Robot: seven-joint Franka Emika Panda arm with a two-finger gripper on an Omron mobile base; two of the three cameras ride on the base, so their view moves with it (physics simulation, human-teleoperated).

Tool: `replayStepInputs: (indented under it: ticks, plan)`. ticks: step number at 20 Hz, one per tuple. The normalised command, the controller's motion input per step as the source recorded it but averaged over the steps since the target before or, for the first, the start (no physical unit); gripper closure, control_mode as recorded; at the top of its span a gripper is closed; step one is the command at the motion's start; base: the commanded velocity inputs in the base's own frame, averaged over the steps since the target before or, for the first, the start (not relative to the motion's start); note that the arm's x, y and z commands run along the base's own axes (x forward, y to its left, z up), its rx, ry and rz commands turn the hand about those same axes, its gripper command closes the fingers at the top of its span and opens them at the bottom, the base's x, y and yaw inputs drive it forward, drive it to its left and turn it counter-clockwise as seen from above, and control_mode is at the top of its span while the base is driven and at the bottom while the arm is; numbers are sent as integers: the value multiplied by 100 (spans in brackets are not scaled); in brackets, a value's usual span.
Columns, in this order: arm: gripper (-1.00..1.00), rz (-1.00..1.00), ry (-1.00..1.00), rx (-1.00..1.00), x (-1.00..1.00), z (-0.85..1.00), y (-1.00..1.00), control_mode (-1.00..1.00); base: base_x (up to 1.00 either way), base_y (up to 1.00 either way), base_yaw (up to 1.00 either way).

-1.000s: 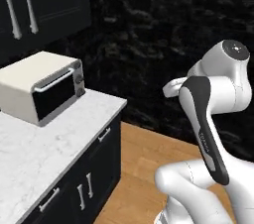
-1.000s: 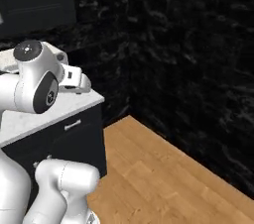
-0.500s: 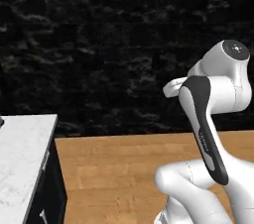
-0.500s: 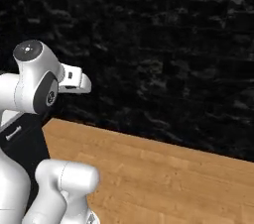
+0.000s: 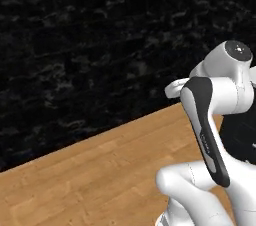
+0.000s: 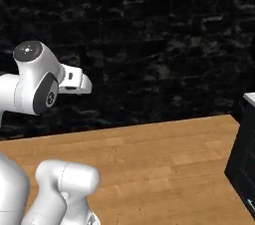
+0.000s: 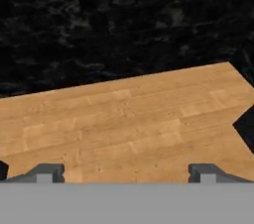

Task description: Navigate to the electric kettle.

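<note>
The electric kettle is out of view. My gripper (image 7: 125, 172) is open in the hand view: its two dark fingertips (image 7: 47, 171) stand far apart at the bottom, with nothing between them and bare wooden floor (image 7: 124, 119) beyond. The white arm (image 5: 215, 120) is folded up in front of the base and reaches nothing.
A black marble wall (image 5: 100, 45) runs across the back above the wooden floor (image 5: 100, 170). At the right edge of the right base view stands a dark cabinet (image 6: 244, 159) with a pale counter corner (image 6: 250, 98). A dark corner (image 7: 245, 126) cuts in at the hand view's right.
The whole picture has swung: the base has turned. The white counter with the microwave slid out on the left, and a dark cabinet has come in on the right. The arm holds its pose.
</note>
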Motion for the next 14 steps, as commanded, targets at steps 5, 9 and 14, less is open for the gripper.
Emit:
replayStepInputs:
  ticks: [5, 9, 14]
  plan:
    - [-100, 0, 0, 0, 0, 0, 0, 100, -25, -5, -75]
    - [-100, 0, 0, 0, 0, 0, 0, 100, -16, -18, -73]
    - [-100, 0, 0, 0, 0, 0, 0, 100, -1, -47, -68]
